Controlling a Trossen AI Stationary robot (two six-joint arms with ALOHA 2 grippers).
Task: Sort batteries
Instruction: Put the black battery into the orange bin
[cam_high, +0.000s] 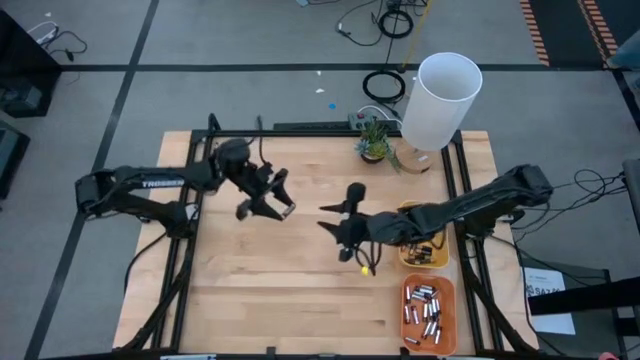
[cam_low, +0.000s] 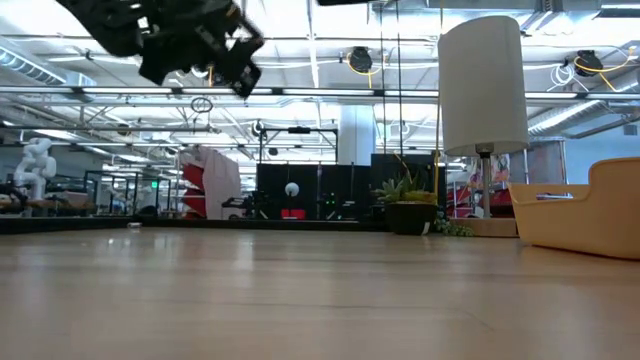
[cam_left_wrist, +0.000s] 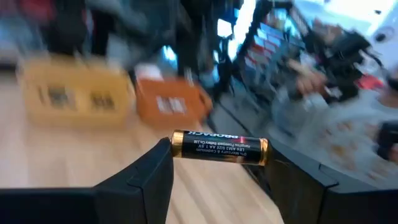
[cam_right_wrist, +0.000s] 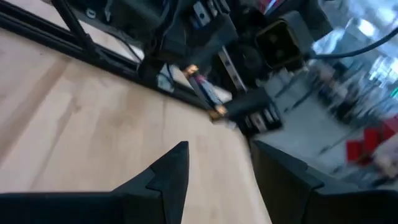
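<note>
High view: left gripper (cam_high: 272, 205) mid-table; right gripper (cam_high: 340, 225) beside yellow tray (cam_high: 432, 257); sorted batteries (cam_high: 424, 312) fill orange tray (cam_high: 446, 290), table's right edge.
Left wrist view: fingers clamp one battery (cam_left_wrist: 219, 147), unsorted.
Right wrist view: jaws parted, empty.

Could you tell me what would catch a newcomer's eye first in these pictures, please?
Probably the battery clamped end to end between the left gripper's fingertips, raised over the left-centre of the wooden table. Next, the tall white lamp shade at the far right edge, and the orange tray of loose batteries at the near right corner, below the yellow tray.
</note>
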